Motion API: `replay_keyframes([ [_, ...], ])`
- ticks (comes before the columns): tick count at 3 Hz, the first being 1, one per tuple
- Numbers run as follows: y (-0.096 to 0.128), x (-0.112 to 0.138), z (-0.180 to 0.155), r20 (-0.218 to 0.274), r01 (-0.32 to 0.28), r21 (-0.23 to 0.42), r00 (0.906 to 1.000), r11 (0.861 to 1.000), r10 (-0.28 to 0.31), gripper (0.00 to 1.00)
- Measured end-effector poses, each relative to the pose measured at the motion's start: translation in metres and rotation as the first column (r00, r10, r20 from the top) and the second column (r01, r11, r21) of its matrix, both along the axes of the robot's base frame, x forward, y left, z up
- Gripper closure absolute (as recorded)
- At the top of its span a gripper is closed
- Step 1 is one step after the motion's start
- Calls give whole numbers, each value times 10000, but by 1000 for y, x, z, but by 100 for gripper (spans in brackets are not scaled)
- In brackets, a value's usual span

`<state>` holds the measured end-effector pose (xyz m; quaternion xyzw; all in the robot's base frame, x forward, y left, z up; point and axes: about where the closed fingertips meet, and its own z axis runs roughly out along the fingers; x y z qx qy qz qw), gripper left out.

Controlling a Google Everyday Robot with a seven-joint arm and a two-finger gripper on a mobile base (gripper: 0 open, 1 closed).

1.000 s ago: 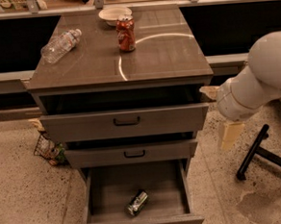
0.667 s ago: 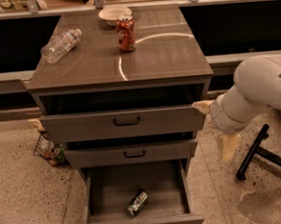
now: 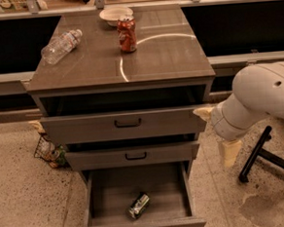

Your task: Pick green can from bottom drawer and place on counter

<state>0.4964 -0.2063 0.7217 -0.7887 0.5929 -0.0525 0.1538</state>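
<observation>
Green can: lies on its side, angled, near the front of the open bottom drawer. Likely light, thin-walled, slick and prone to roll; best taken across its printed sides.

Gripper: right of the cabinet, well above the can; open.

Counter: holds a red soda can.

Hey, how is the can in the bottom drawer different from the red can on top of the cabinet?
The green can lies on its side in the open bottom drawer; the red can stands upright on the counter. The green can is dark with a shiny end; the red can is bright red. Both are small drink cans. The gripper hangs right of the cabinet, holding neither.
</observation>
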Motion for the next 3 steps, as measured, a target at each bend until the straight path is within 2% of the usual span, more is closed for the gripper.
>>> replay_keyframes([
  [1, 15, -14, -65, -535, -751, 498, 9955, 9959, 777, 0],
  [2, 41, -24, -132, -878, -2399, 888, 9649, 9667, 2476, 0],
  [3, 66, -26, -185, -939, -3538, 967, 9273, 9303, 3624, 0],
])
